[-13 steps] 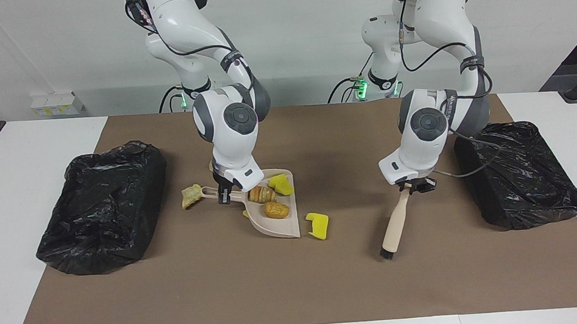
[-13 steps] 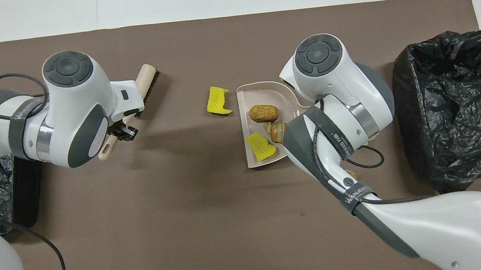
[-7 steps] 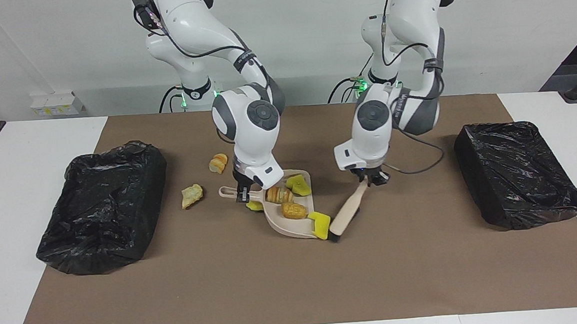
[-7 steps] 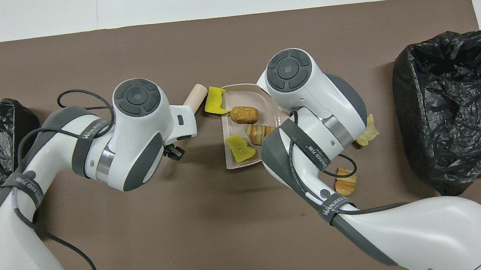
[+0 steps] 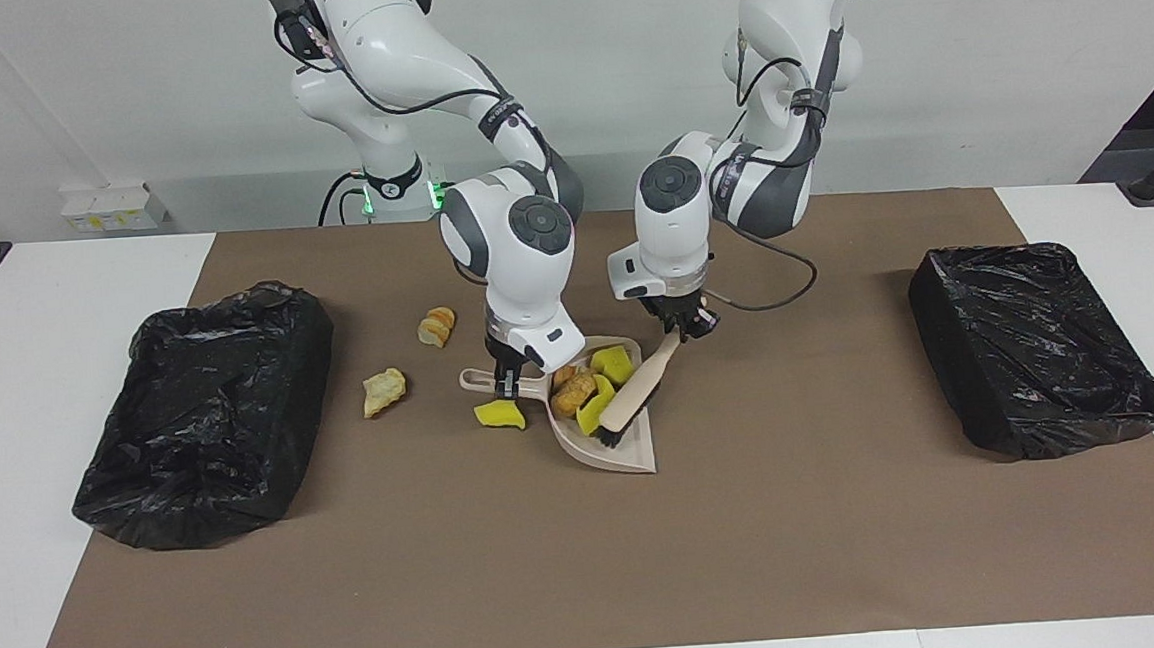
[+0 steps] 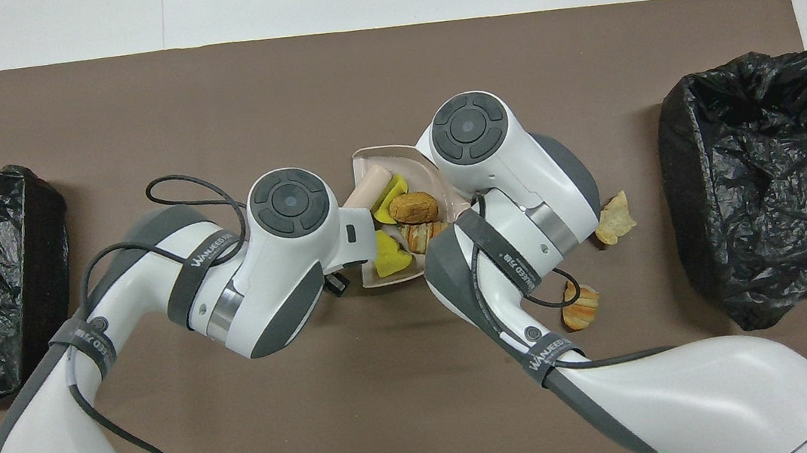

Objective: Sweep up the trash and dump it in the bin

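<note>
A beige dustpan [image 5: 635,453] rests on the brown mat, and my right gripper [image 5: 505,376] is shut on its handle. My left gripper [image 5: 684,325] is shut on the beige brush [image 5: 638,390], which slants down into the pan with its black bristles on the pan floor. Trash in the pan: two yellow sponge chunks [image 5: 613,364] [image 5: 594,405] and bread bits [image 5: 569,391], also seen from overhead [image 6: 413,208]. Loose on the mat are a yellow chunk [image 5: 498,415] beside the pan's handle, a tan bit [image 5: 384,391] and a croissant-like bit [image 5: 436,326].
Two bins lined with black bags stand on the mat, one at the right arm's end [image 5: 202,417] and one at the left arm's end [image 5: 1039,346]. The loose tan bit [image 6: 614,218] and croissant bit [image 6: 581,306] lie between the pan and the right arm's bin [image 6: 770,177].
My left gripper has carried the brush toward the right arm's end and pushed a yellow chunk into the pan. The pan has shifted toward the left arm's end.
</note>
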